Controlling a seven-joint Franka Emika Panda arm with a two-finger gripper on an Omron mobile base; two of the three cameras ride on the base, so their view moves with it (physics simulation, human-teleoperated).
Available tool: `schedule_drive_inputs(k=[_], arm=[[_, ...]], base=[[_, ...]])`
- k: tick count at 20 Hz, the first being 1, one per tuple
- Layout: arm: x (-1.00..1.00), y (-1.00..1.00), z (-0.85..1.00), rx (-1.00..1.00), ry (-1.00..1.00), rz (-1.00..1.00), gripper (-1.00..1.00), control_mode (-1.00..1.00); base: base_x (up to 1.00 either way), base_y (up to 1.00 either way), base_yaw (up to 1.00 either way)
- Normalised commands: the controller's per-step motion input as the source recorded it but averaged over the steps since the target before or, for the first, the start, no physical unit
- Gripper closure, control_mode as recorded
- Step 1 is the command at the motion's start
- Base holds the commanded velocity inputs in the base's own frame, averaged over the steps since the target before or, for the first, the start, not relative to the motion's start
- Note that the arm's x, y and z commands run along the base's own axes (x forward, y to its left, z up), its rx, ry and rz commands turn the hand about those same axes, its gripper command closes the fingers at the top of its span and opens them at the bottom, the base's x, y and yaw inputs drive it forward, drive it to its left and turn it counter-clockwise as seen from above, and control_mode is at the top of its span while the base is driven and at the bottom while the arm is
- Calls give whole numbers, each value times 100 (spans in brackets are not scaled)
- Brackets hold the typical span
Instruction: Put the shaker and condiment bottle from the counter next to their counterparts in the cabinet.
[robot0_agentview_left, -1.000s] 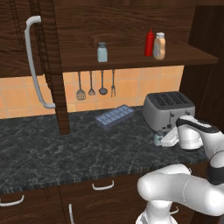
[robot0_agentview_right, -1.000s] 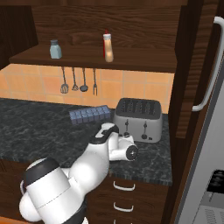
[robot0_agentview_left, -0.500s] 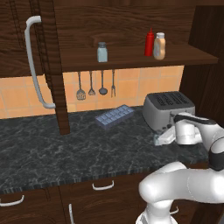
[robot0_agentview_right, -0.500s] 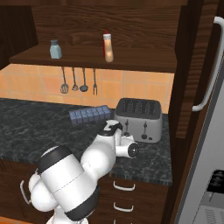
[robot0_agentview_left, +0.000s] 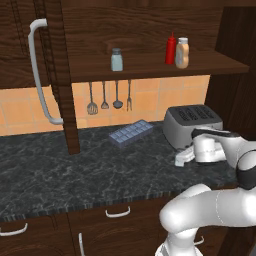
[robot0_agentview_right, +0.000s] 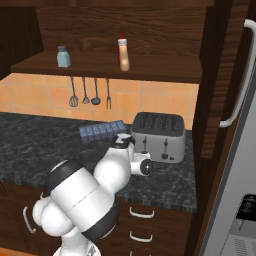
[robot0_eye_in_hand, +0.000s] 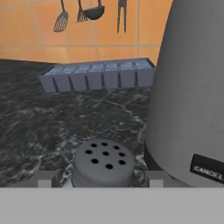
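Shaker stands between the fingers, beside the toaster.

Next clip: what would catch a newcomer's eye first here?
The gripper low on the dark counter, its fingertips either side of the shaker, right beside the toaster. Above, the cabinet shelf holds the twin shaker, with the red bottle and the condiment bottle together further right.
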Motion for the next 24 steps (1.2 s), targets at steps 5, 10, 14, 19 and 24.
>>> schedule_drive_inputs(k=[5,10,14,19,24], arm=[[12,0,33,-4,-4,0,100,-100],[6,0,64,-12,-4,0,100,-100],[11,0,56,-12,0,0,100,-100],[11,0,44,-13,6,0,100,-100],[2,0,51,-9,9,0,100,-100]], base=[[0,0,0],[0,0,0],[0,0,0],[0,0,0],[0,0,0]])
